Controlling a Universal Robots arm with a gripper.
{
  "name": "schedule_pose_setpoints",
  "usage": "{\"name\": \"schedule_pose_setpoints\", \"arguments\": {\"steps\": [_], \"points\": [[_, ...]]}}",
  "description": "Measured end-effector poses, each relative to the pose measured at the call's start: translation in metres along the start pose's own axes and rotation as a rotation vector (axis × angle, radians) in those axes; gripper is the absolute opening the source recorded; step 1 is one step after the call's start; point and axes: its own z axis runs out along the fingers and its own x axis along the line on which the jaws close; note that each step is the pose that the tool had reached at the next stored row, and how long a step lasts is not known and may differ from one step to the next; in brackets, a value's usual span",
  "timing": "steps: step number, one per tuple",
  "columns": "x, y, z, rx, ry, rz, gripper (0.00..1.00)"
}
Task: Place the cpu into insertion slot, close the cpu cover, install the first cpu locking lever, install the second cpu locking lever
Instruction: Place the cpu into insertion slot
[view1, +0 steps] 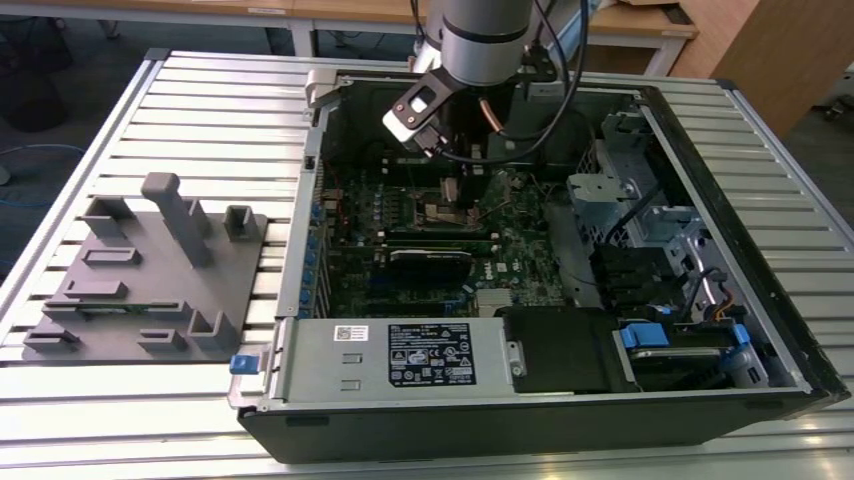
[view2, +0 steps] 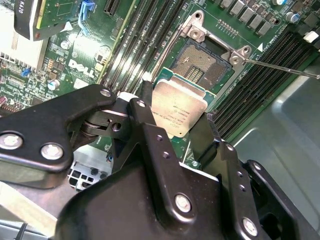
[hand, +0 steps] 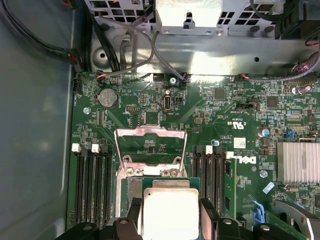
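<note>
Gripper (view2: 176, 119) has the cpu (view2: 180, 107) pinched between its fingers (view2: 145, 112) just short of the bare slot (view2: 201, 66), cover (hand: 150, 132) raised, so seating, cover and both levers (view2: 280, 67) are all left to do.

cpu (hand: 171, 215) cut by picture edge (first wrist view), insertion slot (view2: 201, 64) half-hidden

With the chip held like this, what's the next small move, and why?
Probably ease the end effector across to centre the cpu over the insertion slot. The cpu is gripped and appears offset from the open slot in both wrist views, and the cpu cover stands raised.
</note>
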Motion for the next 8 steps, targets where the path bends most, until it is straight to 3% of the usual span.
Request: {"name": "schedule_pose_setpoints", "arguments": {"steps": [8], "points": [[0.0000, -0.0001, 0.0016, -0.0002, 0.0003, 0.000, 0.54]]}}
